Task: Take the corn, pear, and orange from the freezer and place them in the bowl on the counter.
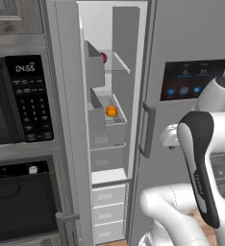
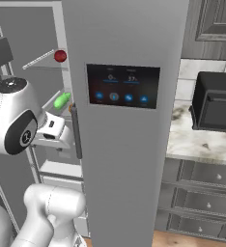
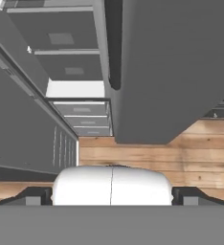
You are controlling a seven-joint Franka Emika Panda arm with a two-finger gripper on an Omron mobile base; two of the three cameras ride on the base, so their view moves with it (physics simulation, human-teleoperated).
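The freezer (image 1: 133, 72) stands with its left door swung open, showing white shelves and bins. The orange (image 1: 111, 111) lies in a bin at mid height and peeks past the door edge (image 2: 70, 107). A green oblong thing (image 2: 62, 101) lies on the same level; I cannot tell whether it is the pear or the corn. My gripper (image 3: 111, 197) is open and empty, its dark fingertips (image 3: 35, 196) spread wide and pointing down at the wooden floor. It hangs outside the freezer, beside the right door's handle (image 1: 148, 129). The bowl is out of view.
A small red item (image 1: 104, 57) sits on an upper freezer shelf. A black microwave with keypad (image 1: 30, 98) is built in to the left. Right of the freezer, the marbled counter (image 2: 202, 140) carries a black box-shaped appliance (image 2: 216, 101) over grey drawers. The dispenser panel (image 2: 123, 86) faces me.
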